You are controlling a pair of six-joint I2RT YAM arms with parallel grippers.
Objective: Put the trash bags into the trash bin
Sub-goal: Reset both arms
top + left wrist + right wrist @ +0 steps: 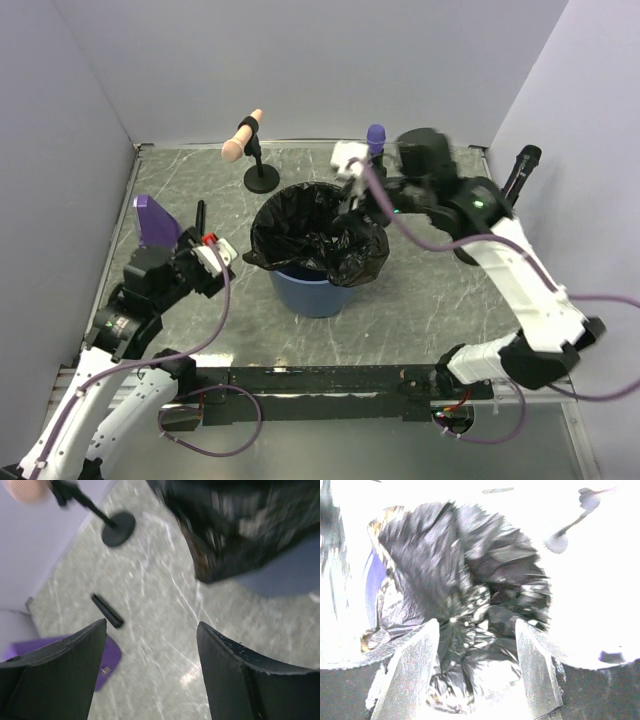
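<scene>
The blue trash bin (312, 292) stands mid-table. A black trash bag (318, 232) fills its mouth and hangs over the rim. My right gripper (357, 198) hovers at the bin's far right rim. In the right wrist view its jaws (477, 625) stand open over the crumpled bag (470, 570), with a sliver of blue bin (374, 580) at the left. My left gripper (222, 256) is left of the bin, apart from it. It is open (151, 625) over bare marble, with the bag (235, 525) and bin (280, 577) at the upper right.
A pink-tipped rod on a black stand (262, 178) is behind the bin. A purple wedge (155, 220) and a black stick (200, 215) lie near the left gripper. A purple cylinder (376, 135) stands at the back, and walls enclose the table.
</scene>
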